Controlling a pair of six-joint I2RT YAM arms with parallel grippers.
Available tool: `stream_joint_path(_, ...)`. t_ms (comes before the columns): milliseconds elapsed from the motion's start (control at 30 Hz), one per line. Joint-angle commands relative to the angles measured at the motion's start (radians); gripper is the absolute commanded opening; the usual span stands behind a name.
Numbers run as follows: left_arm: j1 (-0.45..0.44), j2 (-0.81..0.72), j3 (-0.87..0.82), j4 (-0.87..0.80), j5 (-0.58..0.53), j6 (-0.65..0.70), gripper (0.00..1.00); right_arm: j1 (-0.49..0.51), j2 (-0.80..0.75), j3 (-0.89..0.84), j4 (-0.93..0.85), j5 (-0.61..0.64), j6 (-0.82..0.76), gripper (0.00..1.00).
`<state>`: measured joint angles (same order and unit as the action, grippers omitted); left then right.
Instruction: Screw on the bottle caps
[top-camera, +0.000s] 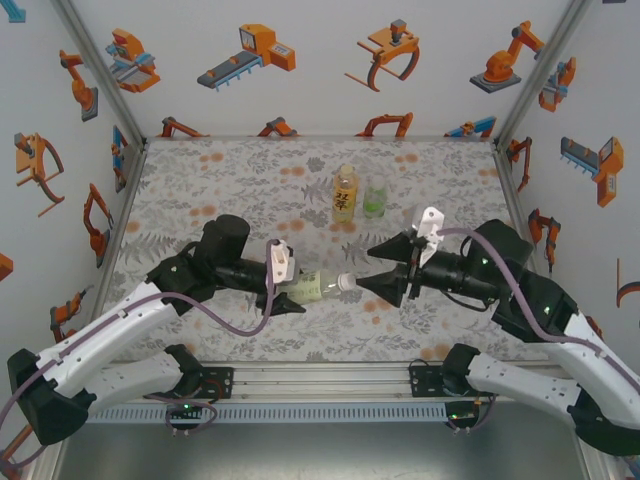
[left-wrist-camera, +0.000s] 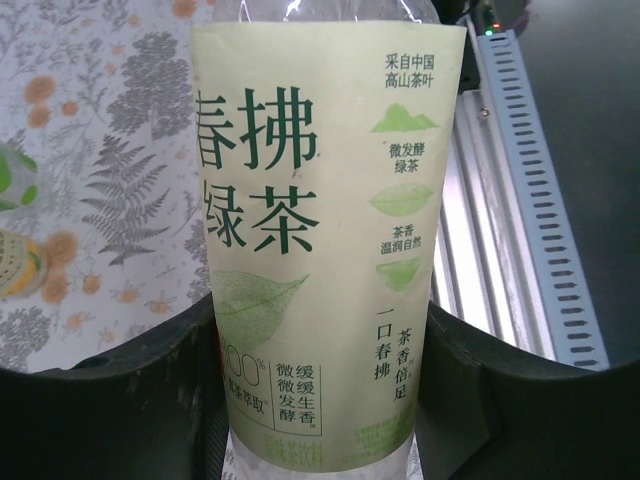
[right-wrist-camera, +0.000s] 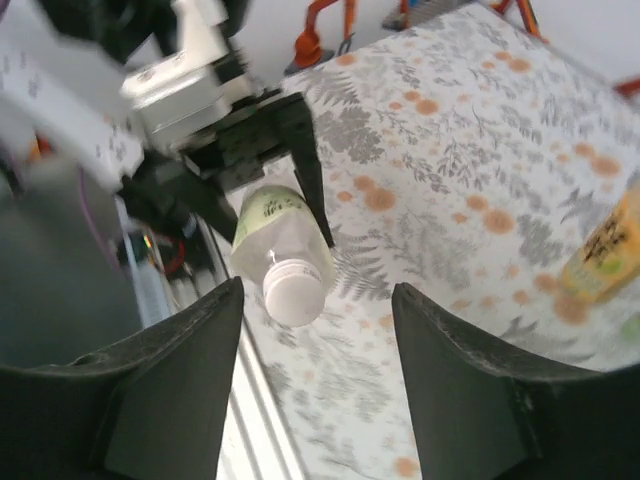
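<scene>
Bottle, pale green label: large dark green characters 春拂绿茶. Smaller text at right: 采自中国高山茶叶, 微发酵绿茶, 茶香温润自然. Lower area: 一口春拂, 微微发酵, 缓缓生香, and a partly hidden "100%". Yellow bottle: dark label characters, too small to read.

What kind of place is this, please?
Probably a robot test cell: white walls printed with orange robot drawings, an aluminium frame, and a floral-covered table where the left gripper holds a bottle.
</scene>
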<state>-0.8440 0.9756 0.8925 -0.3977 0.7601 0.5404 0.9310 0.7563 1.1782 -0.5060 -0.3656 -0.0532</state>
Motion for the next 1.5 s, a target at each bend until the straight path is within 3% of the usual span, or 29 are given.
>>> stream_joint_path(0, -0.003, -0.003, 0.037, -0.034, 0.116, 0.023, 0.0, 0.005, 0.037, 0.027, -0.117, -0.267, -0.369, 0.54)
stream_joint_path(100, -0.003, -0.001, 0.048, -0.048, 0.134, 0.006, 0.0, 0.005, 0.058, 0.014, -0.091, -0.337, -0.416, 0.57)
stream_joint_path(233, -0.004, -0.002, 0.043, -0.048, 0.123, 0.002, 0.0, 0.005, 0.074, -0.019, -0.038, -0.33, -0.419, 0.55)
stream_joint_path(567, -0.004, 0.005, 0.051, -0.047, 0.106, 0.014, 0.0, 0.005, 0.067, -0.073, 0.026, -0.328, -0.403, 0.41)
stream_joint_path(767, -0.004, 0.027, 0.051, -0.042, 0.054, 0.012, 0.0, 0.005, 0.049, -0.104, 0.092, -0.294, -0.299, 0.24)
stream_joint_path(833, -0.004, 0.036, 0.049, -0.036, -0.012, 0.003, 0.0, 0.005, 0.032, -0.136, 0.142, -0.224, -0.185, 0.17)
stream_joint_path(1000, -0.004, 0.038, 0.03, 0.003, -0.111, -0.001, 0.0, 0.005, 0.031, -0.179, 0.188, 0.085, 0.312, 0.0)
stream_joint_path(1267, -0.004, 0.065, 0.026, 0.055, -0.109, 0.019, 0.0, 0.005, 0.03, -0.236, 0.195, 0.339, 1.048, 0.0)
stream_joint_path(1467, -0.004, 0.078, 0.013, 0.097, -0.113, 0.026, 0.0, 0.005, 0.008, -0.285, 0.081, 0.454, 1.458, 0.0)
